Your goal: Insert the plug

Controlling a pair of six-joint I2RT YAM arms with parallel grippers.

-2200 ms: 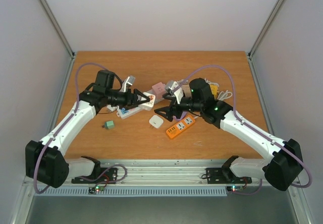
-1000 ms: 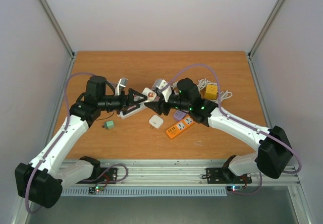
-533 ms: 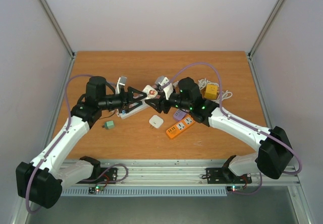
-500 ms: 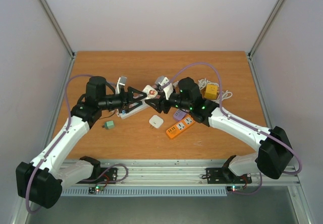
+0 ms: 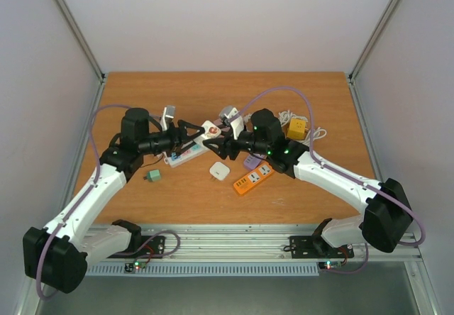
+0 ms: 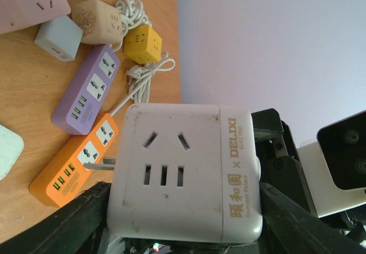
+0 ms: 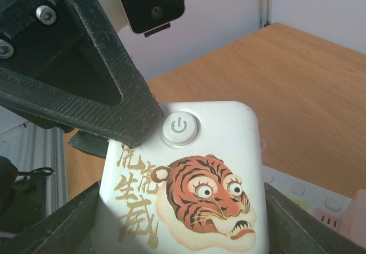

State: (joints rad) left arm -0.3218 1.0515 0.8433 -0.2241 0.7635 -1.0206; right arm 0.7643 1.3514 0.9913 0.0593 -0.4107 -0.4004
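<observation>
The plug [image 5: 211,128], a white cube adapter, hangs above the table's middle between the two arms. The right wrist view shows its tiger face and power button [image 7: 179,128]. The left wrist view shows its socket face [image 6: 183,168], with a metal prong [image 6: 103,163] sticking out on the left. My right gripper [image 7: 183,219] is shut on it, fingers against two opposite sides. My left gripper [image 6: 186,219] has shut on it from the other direction. One of its fingers [image 7: 86,105] lies on the tiger face beside the button.
On the table below lie a white power strip [image 5: 181,156], an orange strip [image 5: 254,177], a purple strip [image 5: 252,161], a white square adapter [image 5: 220,171], a small green piece [image 5: 152,176] and a yellow cube [image 5: 296,128] with a white cord.
The left gripper has kept holding the plug in about the same place. The right gripper has moved left to the plug and its jaws have narrowed onto it.
</observation>
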